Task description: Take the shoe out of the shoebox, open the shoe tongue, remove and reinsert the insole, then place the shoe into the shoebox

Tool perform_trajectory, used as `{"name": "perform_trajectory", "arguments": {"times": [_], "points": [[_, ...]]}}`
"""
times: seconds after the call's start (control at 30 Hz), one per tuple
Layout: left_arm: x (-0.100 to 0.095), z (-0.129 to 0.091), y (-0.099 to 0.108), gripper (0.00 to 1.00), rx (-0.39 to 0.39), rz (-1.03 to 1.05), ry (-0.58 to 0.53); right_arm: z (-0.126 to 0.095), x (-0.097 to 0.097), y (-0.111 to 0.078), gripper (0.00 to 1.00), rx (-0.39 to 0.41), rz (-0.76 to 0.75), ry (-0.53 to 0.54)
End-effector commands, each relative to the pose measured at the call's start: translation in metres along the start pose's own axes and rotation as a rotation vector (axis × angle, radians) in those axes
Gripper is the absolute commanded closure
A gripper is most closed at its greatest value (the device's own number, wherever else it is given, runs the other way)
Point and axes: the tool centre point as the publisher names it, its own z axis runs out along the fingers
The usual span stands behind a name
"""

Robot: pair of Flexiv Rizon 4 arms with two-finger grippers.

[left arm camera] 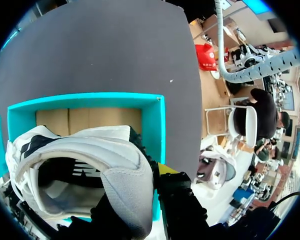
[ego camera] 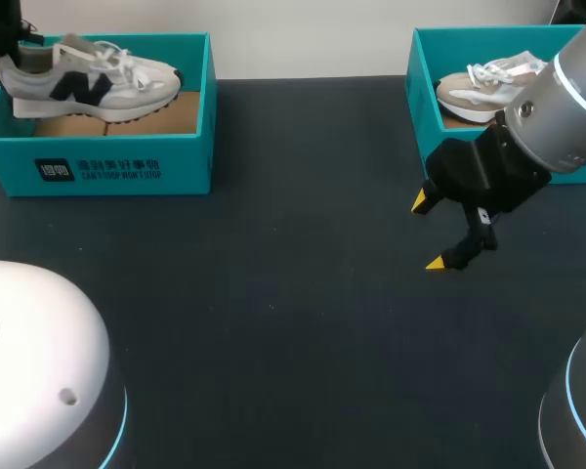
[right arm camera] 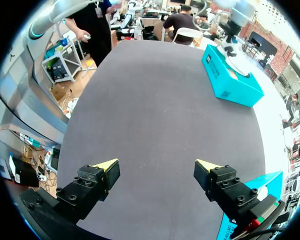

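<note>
A robotics lab: the left arm (ego camera: 39,366) and right arm (ego camera: 566,107), ringed with blue light, stand at a dark worktop (ego camera: 273,322) carrying two teal cartons, the left shoebox (ego camera: 107,168) and right shoebox (ego camera: 425,70).

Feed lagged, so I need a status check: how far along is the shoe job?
It looks nearly done. In hand: the left end effector appears to grip the shoe by the heel, raised but over the shoebox. The right end effector hangs open above the table. Left: lower shoe into the shoebox, let go.

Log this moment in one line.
left gripper gripping shoe heel at left shoebox | right gripper open over table | second shoe in right shoebox
</note>
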Motion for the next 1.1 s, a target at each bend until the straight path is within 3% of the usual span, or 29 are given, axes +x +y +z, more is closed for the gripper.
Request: {"name": "perform_trajectory", "arguments": {"times": [0.03, 0.63, 1.1], "points": [[-0.008, 0.014, 0.006, 1.0, 0.008, -0.004, 0.006, 0.001, -0.001, 0.0, 0.0, 0.001, 0.0, 0.001], [-0.029, 0.053, 0.004, 1.0, 0.038, -0.001, 0.021, 0.001, -0.001, 0.0, 0.0, 0.001, 0.0, 0.001], [-0.033, 0.068, -0.017, 1.0, 0.061, 0.057, 0.004, 0.001, -0.001, 0.0, 0.0, 0.001, 0.0, 0.001]]}}
